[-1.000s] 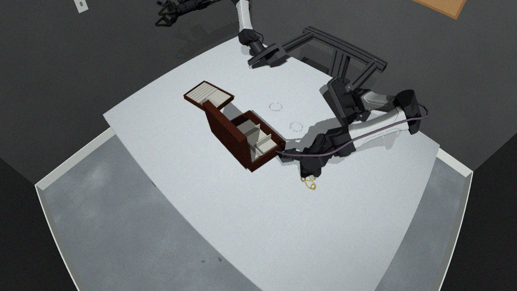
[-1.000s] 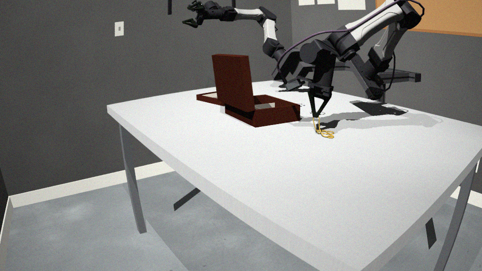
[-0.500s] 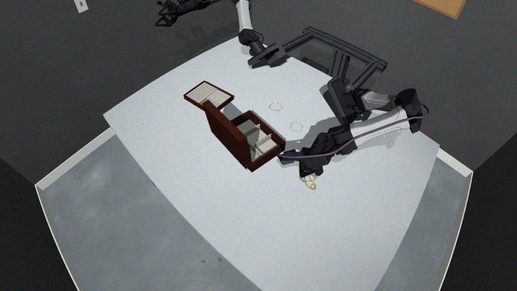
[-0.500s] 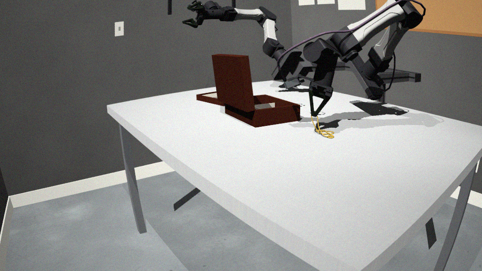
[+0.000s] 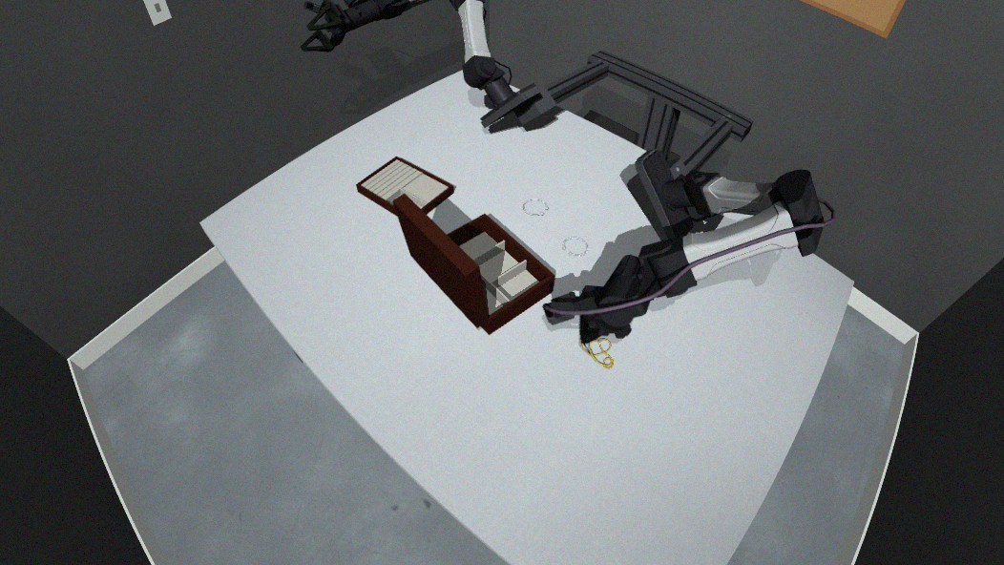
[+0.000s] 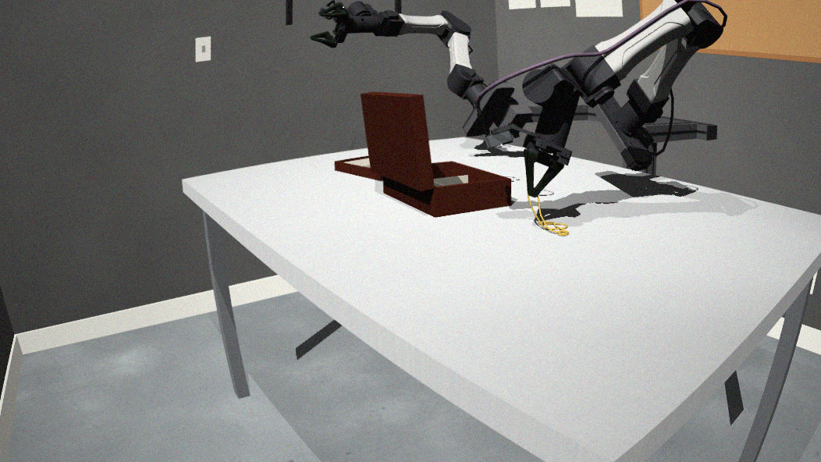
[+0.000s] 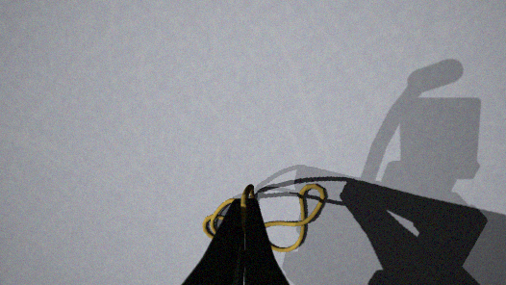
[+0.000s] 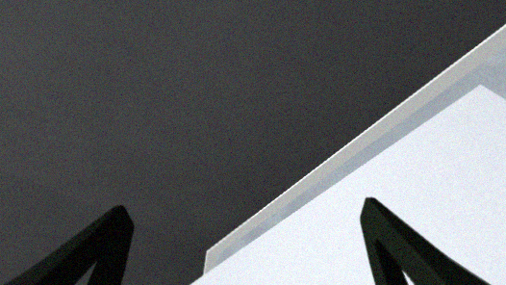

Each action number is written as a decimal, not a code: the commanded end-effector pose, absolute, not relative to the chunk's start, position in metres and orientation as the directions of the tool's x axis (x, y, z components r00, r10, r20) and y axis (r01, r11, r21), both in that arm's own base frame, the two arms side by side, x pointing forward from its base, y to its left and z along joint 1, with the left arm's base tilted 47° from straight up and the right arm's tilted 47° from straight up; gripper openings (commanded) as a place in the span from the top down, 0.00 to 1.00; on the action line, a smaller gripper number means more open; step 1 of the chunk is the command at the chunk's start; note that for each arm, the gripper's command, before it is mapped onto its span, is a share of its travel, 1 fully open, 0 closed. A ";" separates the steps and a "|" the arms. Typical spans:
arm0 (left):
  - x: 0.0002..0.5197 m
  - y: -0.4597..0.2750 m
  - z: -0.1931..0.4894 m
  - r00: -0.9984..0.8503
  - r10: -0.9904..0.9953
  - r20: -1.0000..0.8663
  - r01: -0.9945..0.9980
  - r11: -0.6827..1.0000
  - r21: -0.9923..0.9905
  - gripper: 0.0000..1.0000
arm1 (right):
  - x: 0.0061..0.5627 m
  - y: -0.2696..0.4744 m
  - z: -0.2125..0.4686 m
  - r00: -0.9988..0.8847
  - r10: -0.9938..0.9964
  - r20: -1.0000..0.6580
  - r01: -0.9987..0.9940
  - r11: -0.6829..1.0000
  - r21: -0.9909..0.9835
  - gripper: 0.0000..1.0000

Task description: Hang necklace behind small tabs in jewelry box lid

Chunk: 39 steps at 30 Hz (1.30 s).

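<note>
Near the jewelry box [image 5: 523, 303] [image 6: 471, 198], the left fingers [image 5: 584, 340] [image 6: 532, 193] pinch the necklace [image 5: 605, 366] [image 6: 561, 233] [image 7: 304, 222], its loops seemingly touching the surface [image 5: 632, 435] [image 6: 430, 275] [image 7: 120, 120] [image 8: 423, 173]; the right fingers [image 5: 305, 28] [image 6: 315, 23] stand wide.

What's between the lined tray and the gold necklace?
The open jewelry box, then the left arm's wrist above the table, as the top view shows.

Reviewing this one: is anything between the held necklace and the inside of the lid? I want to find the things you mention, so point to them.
Yes, low down: the box's side wall [image 5: 520, 303] [image 6: 473, 197] lies between the necklace [image 5: 607, 366] [image 6: 563, 232] [image 7: 289, 224] and the lid's [image 5: 442, 261] [image 6: 399, 140] inner side. Lifting over it looks feasible. The tabs are out of sight, so I can't judge the approach there.
</note>
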State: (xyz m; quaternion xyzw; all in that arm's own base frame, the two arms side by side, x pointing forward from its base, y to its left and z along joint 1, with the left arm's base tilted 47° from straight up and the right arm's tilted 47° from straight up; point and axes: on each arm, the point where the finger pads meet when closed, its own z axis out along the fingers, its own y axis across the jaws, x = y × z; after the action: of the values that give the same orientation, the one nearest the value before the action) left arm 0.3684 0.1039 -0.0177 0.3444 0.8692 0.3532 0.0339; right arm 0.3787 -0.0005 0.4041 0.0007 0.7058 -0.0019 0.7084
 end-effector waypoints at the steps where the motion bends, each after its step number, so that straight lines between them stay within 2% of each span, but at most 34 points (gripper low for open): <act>1: 0.376 0.106 -0.009 -0.805 0.589 0.072 0.477 0.569 0.670 0.97 | 0.376 0.001 0.416 0.033 -0.002 -0.999 -0.002 1.000 -0.002 0.00; 39: 0.382 0.094 -0.001 -0.854 0.368 -0.367 0.078 0.789 0.610 0.97 | 0.376 0.001 0.416 0.033 -0.002 -0.999 -0.002 1.000 -0.002 0.00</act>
State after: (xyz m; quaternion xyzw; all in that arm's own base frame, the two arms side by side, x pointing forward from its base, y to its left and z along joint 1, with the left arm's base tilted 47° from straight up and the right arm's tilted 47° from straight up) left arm 0.3732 0.0919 -0.0119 0.1616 0.9153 0.3120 0.1967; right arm 0.3787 -0.0005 0.4041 0.0007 0.7058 -0.0019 0.7084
